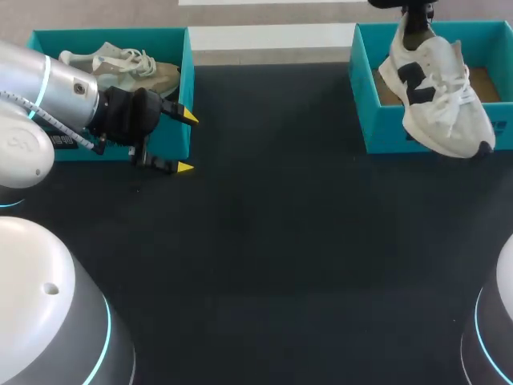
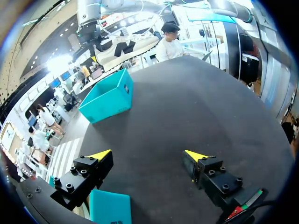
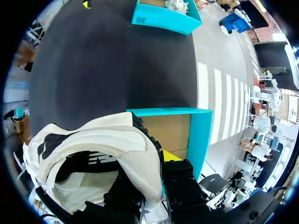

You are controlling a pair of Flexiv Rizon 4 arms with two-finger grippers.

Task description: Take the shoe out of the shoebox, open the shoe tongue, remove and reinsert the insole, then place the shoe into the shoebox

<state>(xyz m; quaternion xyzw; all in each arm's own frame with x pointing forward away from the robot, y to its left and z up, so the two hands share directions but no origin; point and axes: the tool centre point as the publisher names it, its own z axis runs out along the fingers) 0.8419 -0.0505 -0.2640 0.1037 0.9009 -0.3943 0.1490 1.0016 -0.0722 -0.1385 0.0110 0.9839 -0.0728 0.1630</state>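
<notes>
A white shoe (image 1: 439,92) with black side marks hangs toe-down over the front wall of the right teal shoebox (image 1: 385,128). My right gripper (image 1: 414,18) is shut on its heel collar from above. In the right wrist view one yellow fingertip (image 3: 171,156) shows outside the heel of the white shoe (image 3: 107,144); the other finger is hidden inside it. The box's brown floor (image 3: 168,133) lies below. My left gripper (image 1: 186,142) stands open and empty in front of the left shoebox. In the left wrist view the left gripper (image 2: 147,155) faces the bare mat.
The left teal shoebox (image 1: 48,40) holds a beige shoe (image 1: 132,68). Black mat (image 1: 272,241) covers the table between the boxes. From the left wrist, the right shoebox (image 2: 108,97) and the lifted white shoe (image 2: 125,46) are seen far ahead.
</notes>
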